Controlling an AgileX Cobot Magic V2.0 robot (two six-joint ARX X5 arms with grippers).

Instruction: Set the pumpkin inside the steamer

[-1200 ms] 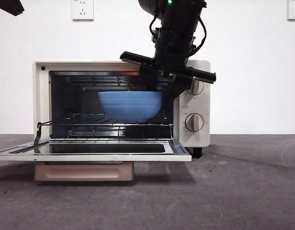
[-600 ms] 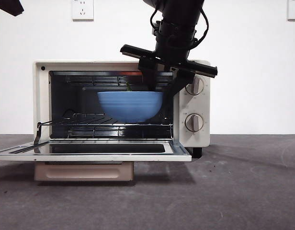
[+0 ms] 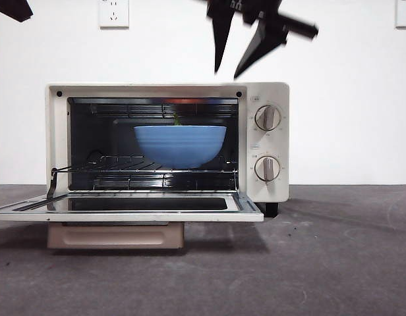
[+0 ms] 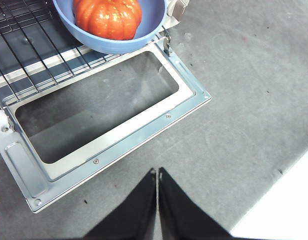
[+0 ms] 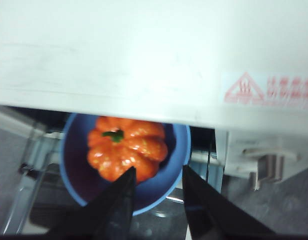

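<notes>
While our right pincer (image 5: 156, 200) hangs clear above the steamer (image 3: 167, 141), its jaws parted moderately and gripping nothing, we see the blue bowl (image 5: 126, 165) directly beneath its tips and the pumpkin (image 5: 126, 147) sitting in that bowl, just beyond the jaws. In the front view the right pincer (image 3: 237, 56) is high over the steamer's roof, touching nothing. Our left pincer (image 4: 157, 200) waits with its jaws pressed together and empty over the dark table (image 4: 254, 100); ahead of it lies the lowered glass door (image 4: 101, 125), and further on the wire rack (image 4: 24, 50) carrying the bowl.

We judge the pumpkin light, rigid and glossy, so likely slippery under hard jaws; across the ribs at its widest part looks the surest hold, since the short green stem (image 5: 114, 135) is too small to trust. It rests inside the steamer already.
</notes>
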